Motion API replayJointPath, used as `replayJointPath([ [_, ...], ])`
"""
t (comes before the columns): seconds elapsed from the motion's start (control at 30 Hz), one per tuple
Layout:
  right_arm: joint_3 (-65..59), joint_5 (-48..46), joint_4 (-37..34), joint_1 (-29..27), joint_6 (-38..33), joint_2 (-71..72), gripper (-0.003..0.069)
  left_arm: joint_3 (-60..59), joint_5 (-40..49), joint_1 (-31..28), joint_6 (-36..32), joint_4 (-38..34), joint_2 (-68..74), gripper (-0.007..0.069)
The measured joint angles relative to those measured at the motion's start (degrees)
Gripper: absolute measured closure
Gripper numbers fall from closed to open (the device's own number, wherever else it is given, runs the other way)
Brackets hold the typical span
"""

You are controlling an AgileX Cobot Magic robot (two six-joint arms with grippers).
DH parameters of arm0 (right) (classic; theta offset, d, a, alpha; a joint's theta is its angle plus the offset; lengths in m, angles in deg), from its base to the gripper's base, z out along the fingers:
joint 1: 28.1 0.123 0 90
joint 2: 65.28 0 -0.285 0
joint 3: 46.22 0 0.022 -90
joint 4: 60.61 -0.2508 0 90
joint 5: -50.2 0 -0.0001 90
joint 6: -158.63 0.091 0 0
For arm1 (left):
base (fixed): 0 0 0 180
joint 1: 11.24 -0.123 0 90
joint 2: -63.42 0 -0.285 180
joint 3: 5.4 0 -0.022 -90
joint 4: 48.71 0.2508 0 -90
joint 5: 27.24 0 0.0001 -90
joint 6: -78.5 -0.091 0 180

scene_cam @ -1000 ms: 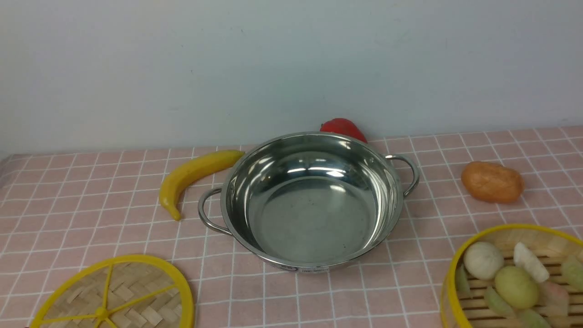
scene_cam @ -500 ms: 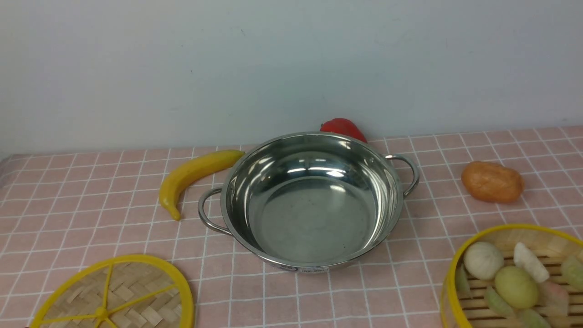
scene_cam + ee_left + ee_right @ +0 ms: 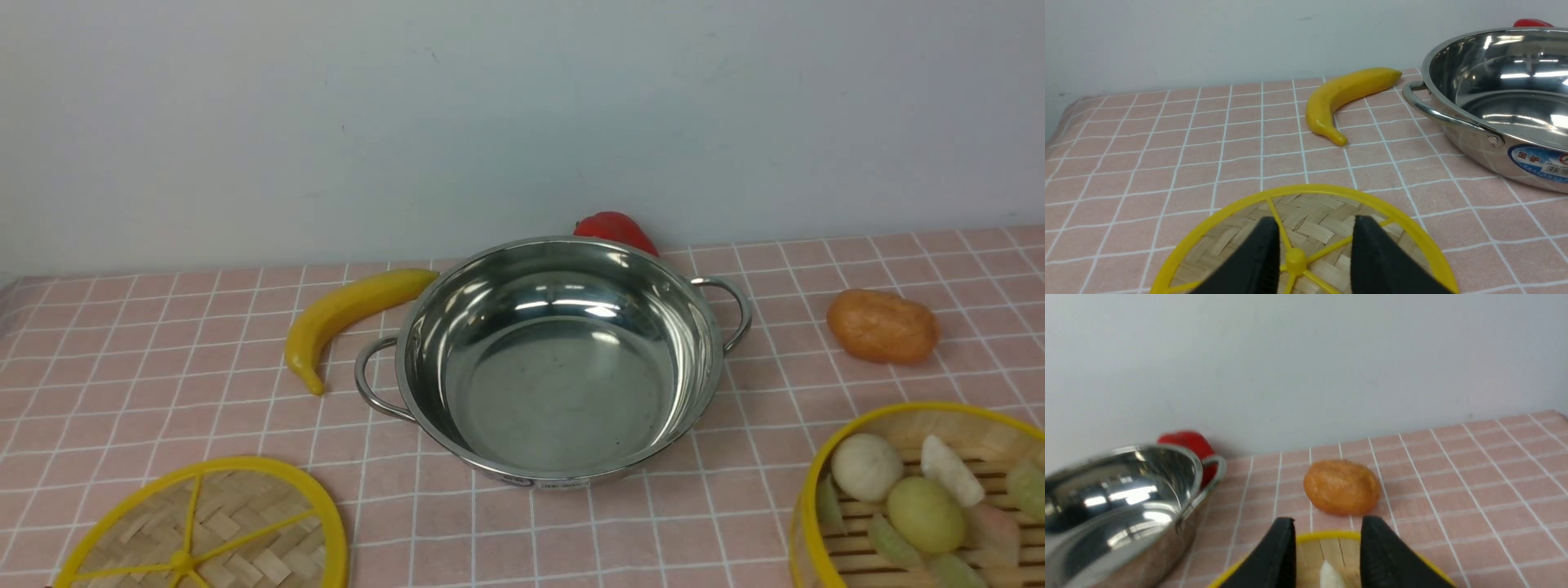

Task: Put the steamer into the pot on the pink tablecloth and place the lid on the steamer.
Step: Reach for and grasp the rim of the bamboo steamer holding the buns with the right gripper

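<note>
On the pink tablecloth (image 3: 163, 359), near the middle of my front view, the pot (image 3: 563, 384) stands upright and empty, with one loop handle out to each side and its label facing me. A banana (image 3: 343, 314) lies just beside the pot's left handle, its far tip close to the rim. A red item (image 3: 614, 229) shows behind the pot against the wall (image 3: 490, 122); I cannot tell what it is. An orange lump (image 3: 882, 327) sits apart from the pot on the right.

The lid (image 3: 237, 523) lies flat on the cloth at my near left, well apart from the pot. From the left wrist view, the left gripper (image 3: 1314, 228) is over it with its jaws parted, one black finger on either side of the yellow knob (image 3: 1295, 258). It has hold of nothing, and the fingers are well clear of the weave.

The steamer (image 3: 947, 426) rests on the cloth at my near right, cut off by the frame's edge, with toy buns (image 3: 865, 467) lying on its slatted floor. It is clear of the pot. From the right wrist view, the right gripper (image 3: 1328, 531) is short of the steamer's far rim, on the near side. Its jaws are apart with nothing between them but the view of the slats and one pale toy below.
</note>
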Motion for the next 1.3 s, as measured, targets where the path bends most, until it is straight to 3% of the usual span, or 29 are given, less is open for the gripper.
replayJointPath([
  [0.17,10.52,-9.31,-0.89,0.0,0.06,0.05,0.0416,0.0,0.0,0.0,0.0,0.0,0.0,0.0382],
  [0.37,14.47,-8.9,-6.45,0.0,0.2,0.05,0.0416,0.0,0.0,0.0,0.0,0.0,0.0,0.0382],
  [0.47,16.36,-14.54,-9.63,0.0,-2.08,-1.13,0.0416,0.0,0.0,0.0,0.0,0.0,0.0,0.0382],
  [0.53,18.41,-22.21,-12.01,0.0,-6.15,-3.91,0.0416,0.0,0.0,0.0,0.0,0.0,0.0,0.0382],
  [0.7,24.42,-40.63,-16.59,0.0,-25.98,-17.02,0.0416,0.0,0.0,0.0,0.0,0.06,0.0,0.0382],
  [0.77,25.72,-42.41,-17.8,0.0,-29.9,-20.09,0.0416,0.0,0.0,0.0,0.0,0.06,0.0,0.0382],
  [0.87,30.75,-48.07,-24.5,0.35,-42.12,-32.44,0.0416,0.0,0.0,0.0,0.0,0.06,0.0,0.0382],
  [1.0,34.35,-52.33,-28.41,3.85,-47.39,-44.07,0.0416,0.0,0.0,0.0,0.0,0.06,0.0,0.0382],
  [1.13,36.31,-52.96,-26.35,10.54,-45.59,-54.65,0.0416,0.0,0.0,0.0,0.0,0.06,0.0,0.0382],
  [1.3,38.3,-47.53,-17.0,16.09,-36.75,-65.29,0.0416,0.0,0.0,0.0,0.0,0.06,0.0,0.0382],
])
